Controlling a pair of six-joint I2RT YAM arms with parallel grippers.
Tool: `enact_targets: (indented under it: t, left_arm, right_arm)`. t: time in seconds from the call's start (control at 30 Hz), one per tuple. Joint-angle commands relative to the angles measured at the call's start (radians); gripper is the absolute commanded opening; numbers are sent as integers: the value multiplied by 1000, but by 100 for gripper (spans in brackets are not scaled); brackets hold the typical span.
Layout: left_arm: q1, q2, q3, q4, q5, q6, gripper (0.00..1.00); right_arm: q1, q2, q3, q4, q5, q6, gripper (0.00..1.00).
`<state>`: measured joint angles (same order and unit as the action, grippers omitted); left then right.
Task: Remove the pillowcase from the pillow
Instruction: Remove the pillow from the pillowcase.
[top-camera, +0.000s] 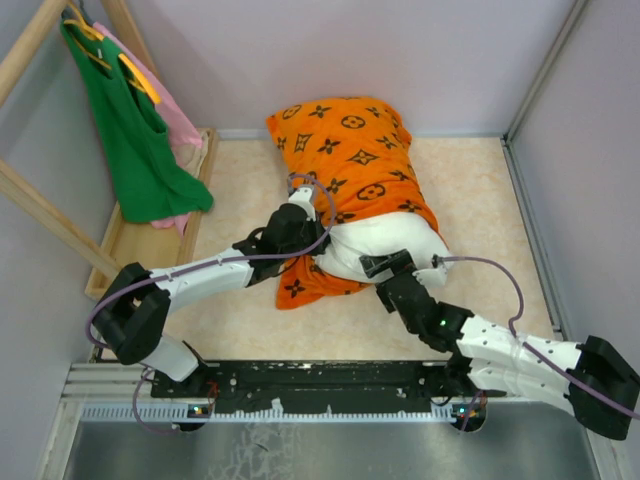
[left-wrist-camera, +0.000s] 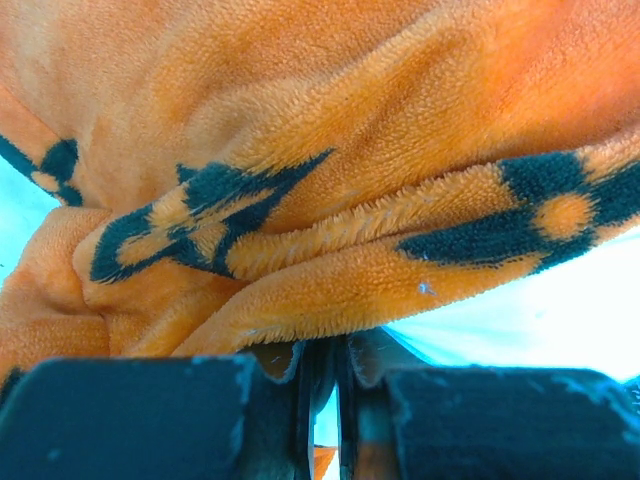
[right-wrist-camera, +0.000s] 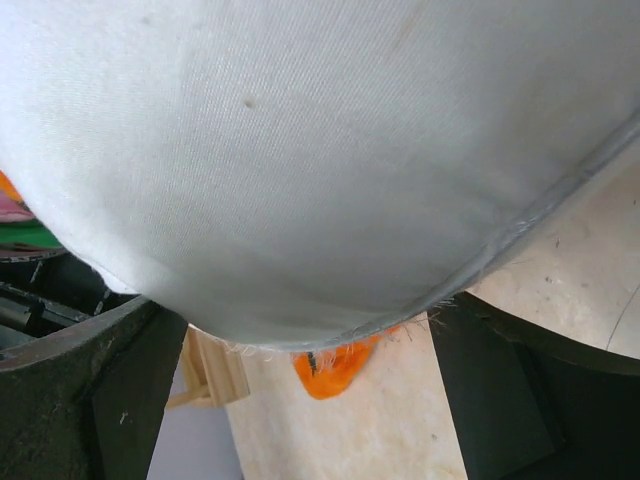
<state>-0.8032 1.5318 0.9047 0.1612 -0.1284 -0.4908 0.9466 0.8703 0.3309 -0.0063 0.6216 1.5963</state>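
While left gripper (left-wrist-camera: 335, 372) pinches a pillowcase (top-camera: 350, 140) fold, mid-table | right gripper (right-wrist-camera: 305, 340) wide, straddling pillow (top-camera: 385, 240) at bare near end, unclamped | risk: pulling far could drag pillow along; plush may slip out

The pillowcase (left-wrist-camera: 330, 120) is plush orange fleece with a short raised nap, matt throughout; its black motifs sit in the same pile. The pillow (right-wrist-camera: 300, 150) is smooth, tightly woven white cloth with a faint sheen, and its stitched edge seam carries loose frayed threads. The left gripper (left-wrist-camera: 320, 420) and right gripper (right-wrist-camera: 310, 390) are matt black plastic, lightly scuffed. The counter (top-camera: 480, 200) is pale beige, matt and faintly mottled. The rack (top-camera: 45, 213) at its left edge is bare light wood. The tank top (top-camera: 135, 150) is thin green cloth.
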Motion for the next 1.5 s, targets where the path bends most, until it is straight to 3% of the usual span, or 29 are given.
enact_targets:
  t: [0.0, 0.13, 0.43, 0.53, 0.73, 0.93, 1.23, 1.47]
  left_arm:
    - [-12, 16, -1, 51, 2, -47, 0]
    - [-13, 19, -10, 48, -22, -51, 0]
    - [-14, 28, -12, 40, -30, -56, 0]
    - [-13, 30, -9, 39, -21, -56, 0]
    - [-24, 43, -20, 38, -7, -71, 0]
    - [-48, 63, -35, 25, -13, -80, 0]
    - [-79, 114, -46, 4, -23, -79, 0]
    - [-117, 173, 14, -25, -30, -55, 0]
  right_arm:
    - [-1, -62, -55, 163, 174, -114, 99]
    - [0, -158, -143, 179, 134, -117, 99]
    - [-3, -370, -280, 183, 207, -163, 99]
    - [-25, -337, -316, 261, 222, -133, 99]
    - [-222, -76, -305, 602, -1, -182, 99]
    - [-237, 128, -178, 882, -102, -323, 99]
    - [-238, 13, -28, 908, -198, -551, 99]
    - [-238, 30, 18, 935, -227, -582, 99]
